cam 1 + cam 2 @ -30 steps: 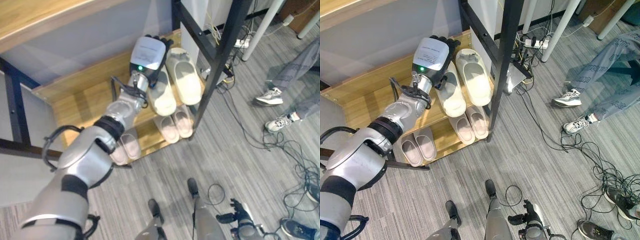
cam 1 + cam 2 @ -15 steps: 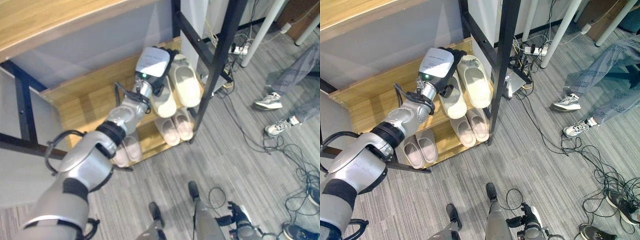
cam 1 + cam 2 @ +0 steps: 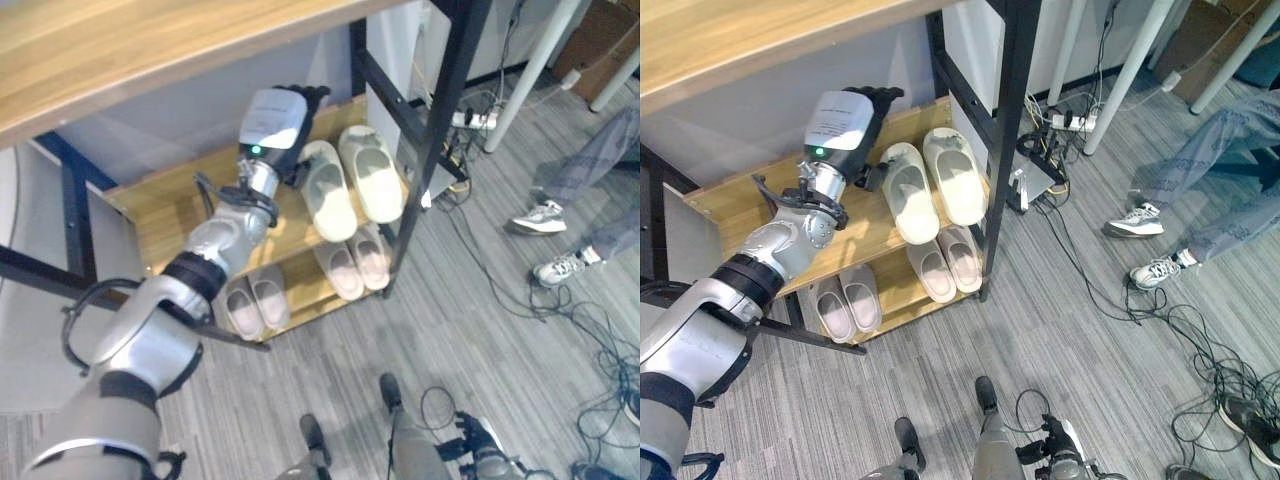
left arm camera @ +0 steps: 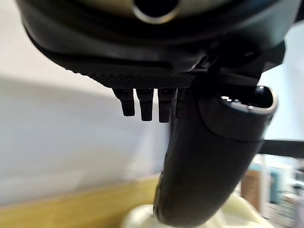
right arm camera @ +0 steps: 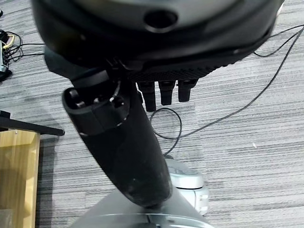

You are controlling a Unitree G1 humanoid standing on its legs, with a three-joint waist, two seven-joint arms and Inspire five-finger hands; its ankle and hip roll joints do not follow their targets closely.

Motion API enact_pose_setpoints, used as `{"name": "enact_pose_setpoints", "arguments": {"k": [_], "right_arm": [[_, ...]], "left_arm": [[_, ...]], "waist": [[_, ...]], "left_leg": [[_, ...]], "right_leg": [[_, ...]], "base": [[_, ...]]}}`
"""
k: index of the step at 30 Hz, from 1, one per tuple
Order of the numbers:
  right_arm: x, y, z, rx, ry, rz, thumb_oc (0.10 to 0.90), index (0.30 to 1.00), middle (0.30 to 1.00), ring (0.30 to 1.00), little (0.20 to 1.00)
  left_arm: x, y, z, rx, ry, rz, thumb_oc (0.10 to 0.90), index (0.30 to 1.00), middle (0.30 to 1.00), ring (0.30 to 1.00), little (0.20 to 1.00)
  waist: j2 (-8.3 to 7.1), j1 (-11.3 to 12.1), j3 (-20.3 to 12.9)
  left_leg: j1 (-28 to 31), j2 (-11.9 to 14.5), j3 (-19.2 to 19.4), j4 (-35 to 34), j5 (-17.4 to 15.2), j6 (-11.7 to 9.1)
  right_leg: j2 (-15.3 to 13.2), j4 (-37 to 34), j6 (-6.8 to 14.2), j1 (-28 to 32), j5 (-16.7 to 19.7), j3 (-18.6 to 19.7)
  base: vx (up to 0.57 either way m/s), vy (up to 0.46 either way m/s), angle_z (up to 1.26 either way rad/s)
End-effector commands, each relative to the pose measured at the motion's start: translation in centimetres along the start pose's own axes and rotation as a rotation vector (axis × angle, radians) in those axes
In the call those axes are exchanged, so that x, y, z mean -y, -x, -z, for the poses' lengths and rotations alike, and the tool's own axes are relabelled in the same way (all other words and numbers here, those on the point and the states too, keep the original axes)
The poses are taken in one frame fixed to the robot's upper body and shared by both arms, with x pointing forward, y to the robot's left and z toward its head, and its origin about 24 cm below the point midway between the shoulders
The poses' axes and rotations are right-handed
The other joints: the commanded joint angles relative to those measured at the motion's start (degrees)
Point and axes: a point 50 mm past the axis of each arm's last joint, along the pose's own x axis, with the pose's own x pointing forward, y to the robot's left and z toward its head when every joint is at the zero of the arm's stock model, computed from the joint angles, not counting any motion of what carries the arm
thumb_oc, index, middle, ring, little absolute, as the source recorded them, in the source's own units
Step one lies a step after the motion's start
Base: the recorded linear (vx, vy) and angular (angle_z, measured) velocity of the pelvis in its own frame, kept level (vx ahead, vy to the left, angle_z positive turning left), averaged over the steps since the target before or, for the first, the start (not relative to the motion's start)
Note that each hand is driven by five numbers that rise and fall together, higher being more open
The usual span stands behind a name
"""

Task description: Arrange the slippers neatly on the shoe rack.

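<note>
A pair of cream slippers lies side by side on the rack's middle shelf (image 3: 170,215), the left slipper (image 3: 328,190) next to the right slipper (image 3: 372,172). My left hand (image 3: 275,120) hovers over the shelf just left of the left cream slipper's toe, its fingers straight and open, holding nothing. In the left wrist view the thumb (image 4: 209,156) hangs above a cream slipper (image 4: 137,218). On the lower shelf two pairs of pink slippers rest, one pair (image 3: 350,262) on the right and one pair (image 3: 255,300) on the left. My right hand (image 3: 475,440) hangs low over the floor, open.
A black rack post (image 3: 430,150) stands right beside the cream pair. A wooden top board (image 3: 150,50) overhangs the shelves. A person's legs and sneakers (image 3: 540,215) are on the right, with cables (image 3: 590,330) across the grey floor and white table legs (image 3: 525,60) behind.
My left hand has come off the left cream slipper and moved left, now beside it. The camera has shifted too. The slippers stay side by side.
</note>
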Motion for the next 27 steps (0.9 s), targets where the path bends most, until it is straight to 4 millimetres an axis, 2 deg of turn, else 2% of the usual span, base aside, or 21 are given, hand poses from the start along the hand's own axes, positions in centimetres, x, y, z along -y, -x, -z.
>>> {"name": "enact_pose_setpoints", "arguments": {"k": [1,2,4,5,6,10,12,14,16,17,18,19,21,24,26,27], "right_arm": [[0.2,0.4,2.0,-0.048,0.062,-0.003,0.800,0.900,0.900,0.900,0.900],[0.2,0.4,2.0,-0.049,0.064,-0.003,0.800,0.900,0.900,0.900,0.900],[0.0,0.4,1.7,-0.041,0.055,-0.006,0.800,0.900,0.900,0.900,0.900],[0.0,0.4,1.7,-0.041,0.055,-0.006,0.800,0.900,0.900,0.900,0.900],[-0.1,0.3,1.5,-0.036,0.061,-0.009,0.800,0.900,0.900,0.900,0.900],[0.1,0.3,1.5,-0.039,0.053,0.000,0.800,0.900,0.900,0.900,0.900],[0.1,0.4,1.7,-0.050,0.055,0.002,0.800,0.900,0.900,0.900,0.900],[0.0,0.4,1.8,-0.053,0.057,0.000,0.800,0.900,0.900,0.900,0.900],[0.0,0.4,2.0,-0.068,0.052,0.002,0.800,0.900,0.900,0.900,0.900],[0.1,0.3,1.8,-0.071,0.047,0.003,0.800,0.900,0.900,0.900,0.900],[0.1,0.3,1.8,-0.071,0.047,0.004,0.800,0.900,0.900,0.900,0.900],[-0.3,0.4,1.8,-0.084,0.012,-0.006,0.800,0.900,0.900,0.900,0.900],[-0.4,0.3,1.7,-0.084,0.000,-0.004,0.800,0.900,0.900,0.900,0.900],[-0.3,0.1,0.8,-0.070,0.007,0.001,0.800,0.900,0.900,0.900,0.900],[0.0,-0.2,-0.1,-0.051,0.015,0.007,0.800,0.900,0.900,0.900,0.900],[0.1,-0.3,-0.3,-0.045,0.015,0.011,0.800,0.900,0.900,0.900,0.900]], "left_arm": [[-3.9,-1.6,1.6,-0.117,0.216,-0.206,0.800,0.900,0.900,0.900,0.900],[-3.9,-1.5,1.7,-0.118,0.216,-0.206,0.800,0.900,0.900,0.900,0.900],[-2.2,0.0,2.8,-0.166,0.279,-0.175,0.800,0.900,0.900,0.900,0.900],[-2.2,0.0,2.8,-0.167,0.279,-0.175,0.800,0.900,0.900,0.900,0.900],[-1.1,0.7,3.4,-0.226,0.369,-0.145,0.800,0.900,0.900,0.900,0.900],[0.4,1.6,3.8,-0.265,0.403,-0.084,0.800,0.900,0.900,0.900,0.900],[2.0,2.4,4.1,-0.321,0.456,-0.033,0.800,0.900,0.900,0.900,0.900],[2.3,2.6,4.1,-0.331,0.473,-0.022,0.800,0.900,0.900,0.900,0.900],[3.9,3.3,3.0,-0.348,0.584,0.029,0.800,0.900,0.900,0.900,0.900],[4.5,3.3,2.3,-0.361,0.661,0.041,0.800,0.900,0.900,0.900,0.900],[4.5,3.3,2.3,-0.361,0.661,0.042,0.800,0.900,0.900,0.900,0.900],[5.7,3.3,0.4,-0.367,0.760,0.085,0.800,0.900,0.900,0.900,0.900],[6.0,3.3,0.0,-0.368,0.776,0.099,0.800,0.900,0.900,0.900,0.900],[7.7,3.3,-2.6,-0.368,0.870,0.194,0.800,0.900,0.900,0.900,0.900],[8.6,3.4,-3.3,-0.381,0.847,0.240,0.800,0.900,0.900,0.900,0.900],[8.7,3.3,-4.4,-0.358,0.864,0.253,0.800,0.900,0.900,0.900,0.900]], "waist": [[2.66,1.66,-3.25],[2.70,1.60,-3.26],[2.44,1.73,-3.58],[2.45,1.70,-3.59],[2.29,1.77,-3.84],[2.09,1.85,-4.21],[1.89,1.79,-4.45],[1.85,1.79,-4.52],[1.72,1.88,-4.68],[1.72,1.94,-4.68],[1.74,1.95,-4.68],[1.85,1.91,-4.77],[1.91,1.93,-4.74],[2.10,1.88,-4.46],[2.18,1.78,-4.01],[2.18,1.82,-3.82]], "left_leg": [[1.05,-1.53,-5.76,-0.31,-5.90,0.31],[1.09,-1.53,-5.78,-0.31,-5.91,0.31],[1.72,-1.48,-5.82,-0.31,-6.01,0.26],[1.74,-1.48,-5.82,-0.31,-6.02,0.26],[1.95,-1.40,-5.81,-0.31,-5.97,0.25],[2.15,-1.25,-5.69,-0.31,-5.94,0.26],[2.26,-1.05,-5.55,-0.31,-5.91,0.23],[2.23,-1.00,-5.56,-0.31,-5.93,0.21],[2.22,-0.83,-5.67,-0.31,-5.95,0.23],[2.15,-0.81,-5.76,-0.31,-5.88,0.25],[2.15,-0.81,-5.77,-0.31,-5.89,0.25],[1.97,-0.83,-5.83,-0.31,-5.82,0.29],[1.91,-0.83,-5.90,-0.31,-5.80,0.31],[1.11,-0.87,-6.18,-0.31,-5.52,0.31],[0.47,-0.73,-6.19,-0.31,-5.37,0.29],[0.27,-0.64,-6.10,-0.31,-5.29,0.30]], "right_leg": [[2.67,3.38,1.91,4.70,-11.79,-7.22],[2.68,3.37,1.91,4.75,-11.80,-7.23],[2.72,3.22,1.76,5.41,-11.84,-7.29],[2.72,3.21,1.76,5.43,-11.84,-7.30],[2.75,3.16,1.66,5.54,-11.79,-7.43],[2.89,3.00,1.54,5.73,-11.78,-7.63],[3.04,2.87,1.41,5.82,-11.78,-7.66],[3.07,2.74,1.41,5.84,-11.74,-7.64],[3.21,2.51,1.35,5.86,-11.75,-7.64],[3.23,2.49,1.37,5.83,-11.76,-7.68],[3.23,2.49,1.37,5.83,-11.76,-7.69],[3.25,2.36,1.32,5.72,-11.65,-7.73],[3.27,2.37,1.29,5.66,-11.64,-7.77],[3.31,2.07,1.27,5.11,-11.37,-7.88],[3.26,1.87,1.29,4.42,-10.96,-7.82],[3.32,1.82,1.28,4.22,-10.84,-7.68]], "base": [[0.00,0.000,0.00],[0.03,-0.005,0.03],[0.03,-0.007,0.02],[0.00,0.000,0.00],[0.00,0.000,0.00],[0.01,-0.008,0.02],[0.00,0.000,0.00],[0.00,0.000,0.00],[0.00,0.000,0.00],[0.00,0.000,0.00],[0.00,0.000,0.00],[0.02,-0.001,0.04],[0.01,-0.004,0.04],[-0.02,-0.011,-0.02],[-0.04,-0.016,-0.02],[0.00,0.000,0.00]]}}
